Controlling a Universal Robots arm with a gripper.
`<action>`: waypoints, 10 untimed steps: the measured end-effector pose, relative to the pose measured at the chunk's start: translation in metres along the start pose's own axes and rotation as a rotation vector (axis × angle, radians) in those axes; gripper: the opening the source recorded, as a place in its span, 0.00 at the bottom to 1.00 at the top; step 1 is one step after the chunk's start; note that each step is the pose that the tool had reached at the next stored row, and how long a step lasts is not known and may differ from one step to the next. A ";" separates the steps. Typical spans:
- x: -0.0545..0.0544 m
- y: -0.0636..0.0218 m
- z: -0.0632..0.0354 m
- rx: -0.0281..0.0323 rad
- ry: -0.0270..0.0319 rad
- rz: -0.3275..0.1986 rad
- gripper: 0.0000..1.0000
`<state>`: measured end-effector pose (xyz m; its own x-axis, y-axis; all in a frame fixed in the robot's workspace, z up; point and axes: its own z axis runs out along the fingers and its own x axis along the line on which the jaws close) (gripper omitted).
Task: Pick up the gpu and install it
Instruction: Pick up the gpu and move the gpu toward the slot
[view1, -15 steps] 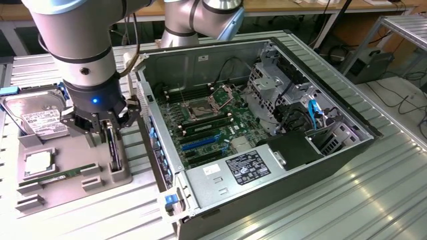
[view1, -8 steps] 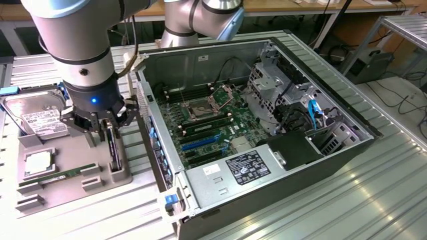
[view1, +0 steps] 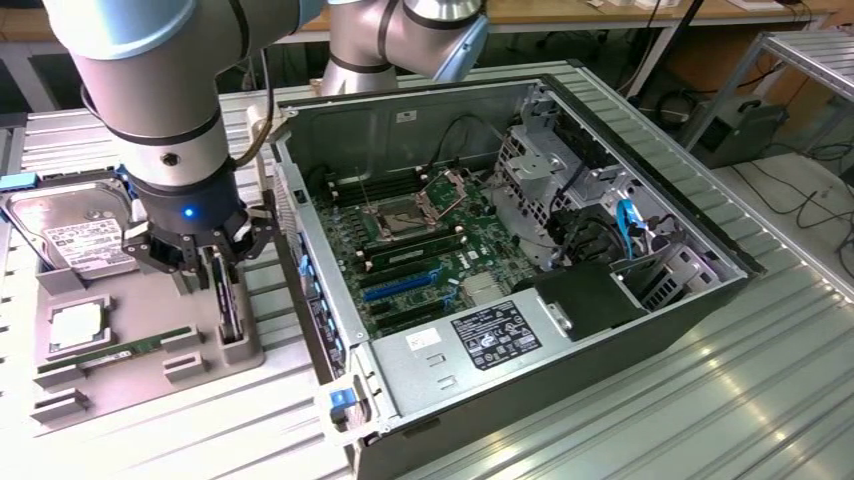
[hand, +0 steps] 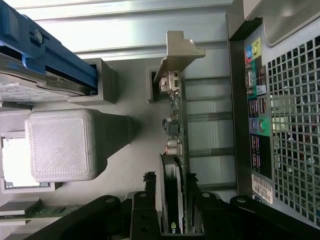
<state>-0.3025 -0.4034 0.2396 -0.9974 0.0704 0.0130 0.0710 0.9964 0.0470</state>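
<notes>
**The gripper (view1: 214, 275) (hand: 171, 210) straddled the gpu (view1: 230, 305) (hand: 177, 125) on its tray (view1: 147, 300)**

Its fingers were part open around the card. Beside it, the computer case (view1: 400, 110) lay open, motherboard (view1: 414, 240) exposed for fitting. The tray held the gpu upright along its case-side edge, likely for easy grasping. The hard drive (view1: 40, 215) label (view1: 80, 245) was unreadable.

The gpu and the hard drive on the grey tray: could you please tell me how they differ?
The gpu stands on edge, while the hard drive lies label-up. The gpu is a thin dark board with a silver bracket; the hard drive is a boxy silver block. The gripper is at the gpu, not the hard drive. Both sit in the grey tray.
</notes>
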 end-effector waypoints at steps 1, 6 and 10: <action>0.000 0.0000 0.0001 0.0000 0.0003 0.000 0.36; 0.000 0.0000 0.0003 -0.0002 0.0000 0.000 0.27; 0.000 0.0000 0.0003 0.0001 0.0010 -0.019 0.27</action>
<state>-0.3025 -0.4034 0.2394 -0.9986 0.0513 0.0130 0.0519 0.9975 0.0471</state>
